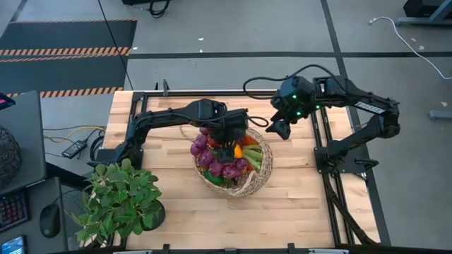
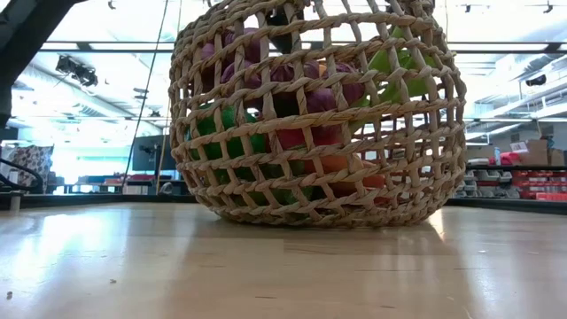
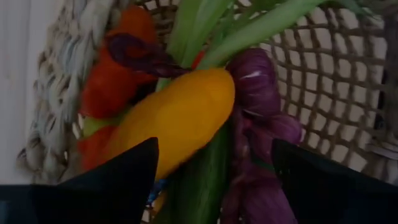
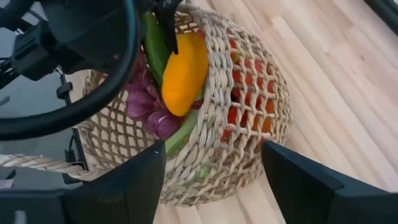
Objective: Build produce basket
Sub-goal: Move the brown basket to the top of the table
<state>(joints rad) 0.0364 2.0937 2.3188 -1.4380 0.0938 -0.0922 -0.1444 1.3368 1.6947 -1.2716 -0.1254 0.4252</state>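
The straw basket (image 1: 251,185) stands on the table's middle, filled with produce. A yellow squash (image 3: 180,115) lies on top among a green leek (image 3: 249,31), a purple string (image 3: 258,93) and red peppers (image 3: 115,74). My left gripper (image 1: 227,147) hangs over the basket pointing down. It is open, with one finger on each side of a green cucumber. My right gripper (image 1: 282,128) is open in the air beside the basket's far right rim. The basket wall (image 4: 242,93) shows beyond its fingers. My left gripper stands open from above at the yellow squash's end (image 3: 163,155). One finger (image 3: 134,165) overlaps that end in the wrist view, and I cannot tell whether it touches. The squash rests on the other produce in the basket.
A leafy potted plant (image 1: 116,201) stands at the table's near left corner. A dark mesh ball (image 1: 6,156) and a keyboard sit on a side desk at the left. Bare wood (image 1: 307,204) lies right of the basket and in front of it (image 2: 283,266).
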